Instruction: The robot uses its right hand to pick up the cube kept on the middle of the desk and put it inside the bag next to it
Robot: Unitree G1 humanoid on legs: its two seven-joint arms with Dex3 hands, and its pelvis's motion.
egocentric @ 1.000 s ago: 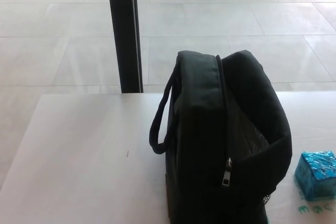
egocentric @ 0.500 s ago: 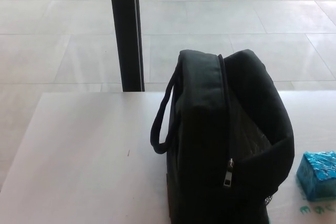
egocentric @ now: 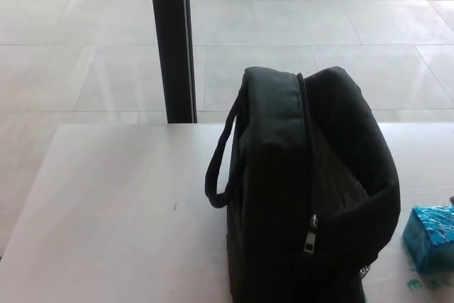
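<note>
Near the desk's right edge, toward the front, sits the blue foil-wrapped cube (egocentric: 431, 237), partly cut off by the picture border. It rests flat on the desk (egocentric: 113, 204), apart from everything but close beside the bag, with green marks on the surface just in front of it. That spot reads as a staging position: within reach of the right arm and a short carry from the bag's mouth.

Black bag (egocentric: 308, 189) stands upright at the desk's front middle, zipper (egocentric: 310, 234) run down so the right-hand compartment gapes toward the cube side. Opening looks slumped, its flap sagging over part of the gap; judged likely to narrow the drop-in path. Carry handle (egocentric: 220, 168) loops out on the far side from the cube.

Only a fingertip of the right hand shows, so finger state cannot be told. Pick-up not yet begun.

Beyond the rear edge: black pillar (egocentric: 172, 40) and a pale tiled floor (egocentric: 85, 69).
</note>
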